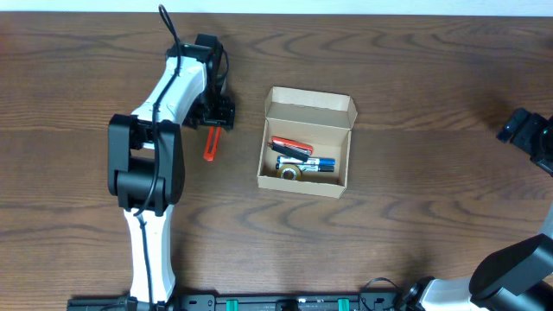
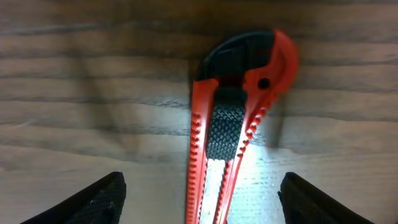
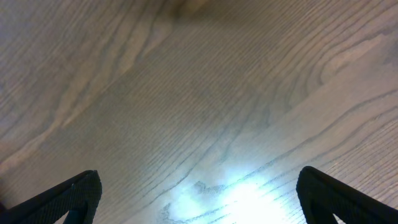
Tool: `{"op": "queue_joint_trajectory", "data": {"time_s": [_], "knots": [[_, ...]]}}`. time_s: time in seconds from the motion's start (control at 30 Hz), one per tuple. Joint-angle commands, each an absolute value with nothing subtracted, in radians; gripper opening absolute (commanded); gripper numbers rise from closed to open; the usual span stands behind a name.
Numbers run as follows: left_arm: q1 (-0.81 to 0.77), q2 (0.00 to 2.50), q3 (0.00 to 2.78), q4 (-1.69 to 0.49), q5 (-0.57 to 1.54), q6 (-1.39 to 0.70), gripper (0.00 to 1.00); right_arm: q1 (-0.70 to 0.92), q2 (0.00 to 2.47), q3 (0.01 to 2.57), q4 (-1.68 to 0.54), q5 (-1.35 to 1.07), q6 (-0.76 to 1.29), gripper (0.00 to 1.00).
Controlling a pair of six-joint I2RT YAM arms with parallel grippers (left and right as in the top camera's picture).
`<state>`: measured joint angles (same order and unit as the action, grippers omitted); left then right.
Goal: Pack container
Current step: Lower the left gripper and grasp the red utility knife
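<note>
The container point(image 1: 308, 112) is a small tan cardboard box, open, at the table's middle with its flap lid standing at the far side. Inside lie a red-handled tool, a blue pen and a roll of tape. A red and black utility knife point(image 1: 211, 145) lies on the table left of the box. My left gripper point(image 1: 216, 119) is open right above the knife's far end; in the left wrist view the knife point(image 2: 227, 134) lies between the spread fingers point(image 2: 202, 202), untouched. My right gripper point(image 3: 199, 196) is open and empty over bare wood, its arm at the right edge point(image 1: 531, 134).
The wooden table point(image 1: 415, 216) runs dark brown all around the box. The left arm's white links point(image 1: 151, 173) stretch from the front edge toward the knife. The right arm's base shows at the front right corner point(image 1: 510, 268).
</note>
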<state>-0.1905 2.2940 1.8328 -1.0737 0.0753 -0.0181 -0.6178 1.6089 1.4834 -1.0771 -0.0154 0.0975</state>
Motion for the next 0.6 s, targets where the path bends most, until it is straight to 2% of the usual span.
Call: {"op": "queue_joint_trajectory", "data": {"time_s": [0.0,0.13,0.23,0.57], "knots": [[-0.187,2.317,1.808,-1.064,0.08,-0.003,0.79,-0.62,1.589,1.489,-1.079,-0.023,0.088,0.99],[-0.187,2.317,1.802,-1.06,0.08,-0.003,0.78,-0.62,1.589,1.489,-1.081,-0.023,0.081,0.99],[-0.187,2.317,1.802,-1.057,0.08,-0.003,0.7,-0.62,1.589,1.489,-1.081,-0.024,0.081,0.99],[-0.189,2.318,1.768,-1.034,0.087,-0.003,0.69,-0.62,1.589,1.489,-1.085,-0.024,0.081,0.99]]}}
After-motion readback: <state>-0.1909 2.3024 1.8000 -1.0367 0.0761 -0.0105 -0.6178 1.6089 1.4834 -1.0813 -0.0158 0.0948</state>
